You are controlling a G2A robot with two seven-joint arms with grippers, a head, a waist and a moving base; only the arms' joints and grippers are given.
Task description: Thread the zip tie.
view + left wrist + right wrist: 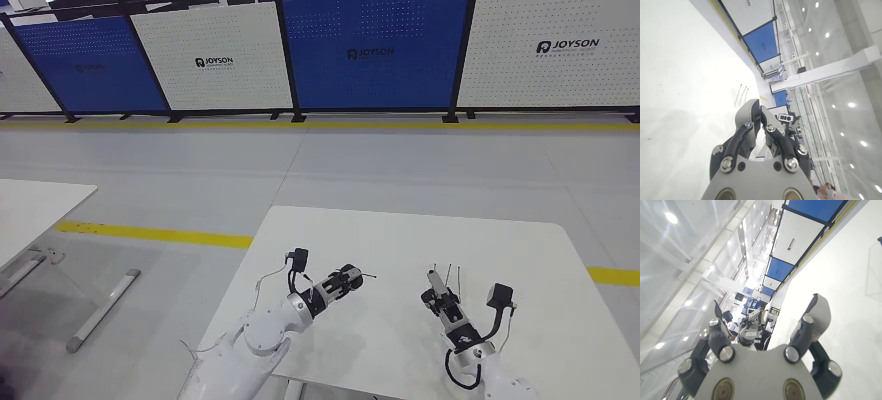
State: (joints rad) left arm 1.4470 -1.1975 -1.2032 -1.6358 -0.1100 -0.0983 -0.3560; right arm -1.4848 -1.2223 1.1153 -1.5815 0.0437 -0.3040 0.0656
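- Top view: a white table (400,230) bears both arms, the left gripper (352,275) toward the near left and the right gripper (436,290) toward the near right, well apart from each other.
- Left wrist view: the left gripper (760,108) has its fingers (747,113) pressed together at the tips. A thin strip, which looks like a zip tie, is pinched between them.
- Top view: this held zip tie (368,275) shows as a short dark line poking past the left gripper's tip, aimed toward the right arm.
- Right wrist view: the right gripper (765,303) has its fingers (816,309) spread wide with nothing between them. The left gripper (753,315) appears farther off, beyond the gap.
- Left wrist view: three loose zip ties (740,95) lie flat on the table (687,66), side by side and nearly parallel, each with a small dark head at its far end.
- Top view: the loose zip ties (449,270) lie just beyond the right gripper, apart from the left gripper.
- Surroundings, top view: blue and white partition panels (370,50) line the far wall. A yellow floor line (150,234) runs behind the table, and a second table (30,205) stands at the left edge.
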